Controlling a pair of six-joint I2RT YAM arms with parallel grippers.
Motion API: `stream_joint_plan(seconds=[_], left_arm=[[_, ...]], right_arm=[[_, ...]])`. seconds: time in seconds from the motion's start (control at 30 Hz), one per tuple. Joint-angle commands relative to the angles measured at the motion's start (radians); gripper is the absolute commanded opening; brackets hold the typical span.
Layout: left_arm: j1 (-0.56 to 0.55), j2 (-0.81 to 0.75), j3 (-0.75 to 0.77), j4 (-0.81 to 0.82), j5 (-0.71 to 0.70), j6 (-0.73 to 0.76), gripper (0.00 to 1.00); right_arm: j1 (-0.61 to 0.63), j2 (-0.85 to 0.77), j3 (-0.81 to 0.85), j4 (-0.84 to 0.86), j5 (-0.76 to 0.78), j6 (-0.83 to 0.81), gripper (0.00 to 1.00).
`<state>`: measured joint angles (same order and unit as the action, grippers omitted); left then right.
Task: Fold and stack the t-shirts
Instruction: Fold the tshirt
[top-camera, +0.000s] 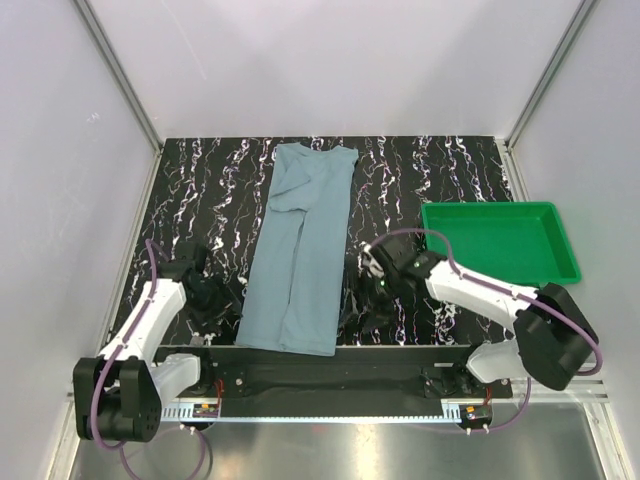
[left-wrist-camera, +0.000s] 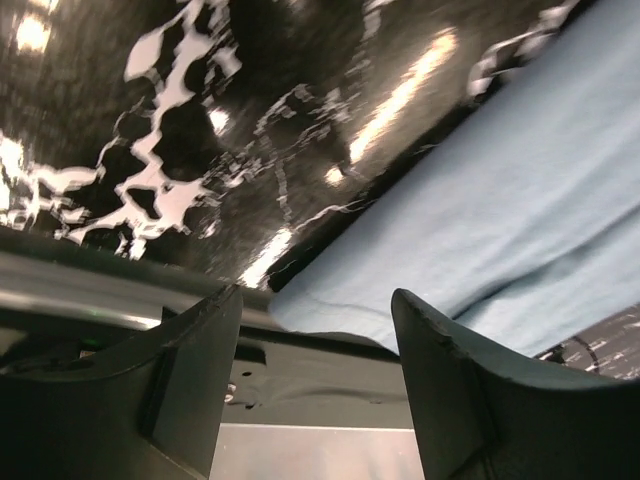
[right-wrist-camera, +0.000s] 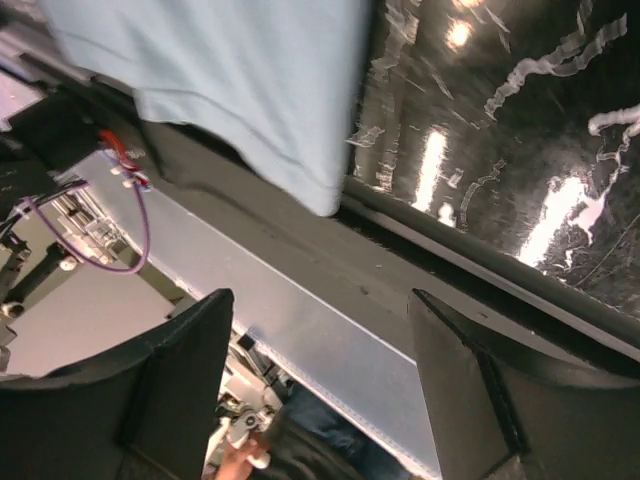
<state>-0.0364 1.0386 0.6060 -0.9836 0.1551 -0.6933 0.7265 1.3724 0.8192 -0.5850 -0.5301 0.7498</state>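
In the top view, a pair of trousers is seen lying flat on the black marbled table, drawn into a long narrow strip that runs from the far edge to the near edge, its wider hem end lying nearest the arm bases. The left gripper is placed low over the table just beside the strip's left near corner, and the right gripper is set just off its right near side; whether either touches the cloth cannot be told from here. A green tray is seen on the right, well apart from the trousers. In the left wrist view, the dark fingers are held well apart with nothing between them, and the trousers' near corner is seen beyond the gap, the cloth spreading up to the right. In the right wrist view, the fingers are likewise spread wide and nothing is gripped; a trouser leg's hem end hangs at the table's near edge beyond them, and a purple cable is seen at the left.
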Motion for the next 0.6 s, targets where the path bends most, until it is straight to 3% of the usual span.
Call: stream_joint_plan(seconds=[0.0,0.2,0.4,0.57], left_arm=[[-0.02,-0.017,-0.009,-0.017,-0.034,-0.069,0.66],[-0.039,0.014,-0.072,0.017,-0.005,-0.165,0.66],[-0.04,-0.005,-0.127,0.063,0.006,-0.207,0.64],[-0.053,0.005,-0.129,0.062,-0.008,-0.218,0.61]], right_arm=[[0.059,-0.056,-0.156,0.366,-0.073,0.239,0.77],[0.086,0.013,-0.29,0.609,-0.041,0.37,0.68],[0.123,0.117,-0.301,0.721,0.018,0.453,0.58],[0.174,0.146,-0.316,0.755,0.08,0.552,0.57]])
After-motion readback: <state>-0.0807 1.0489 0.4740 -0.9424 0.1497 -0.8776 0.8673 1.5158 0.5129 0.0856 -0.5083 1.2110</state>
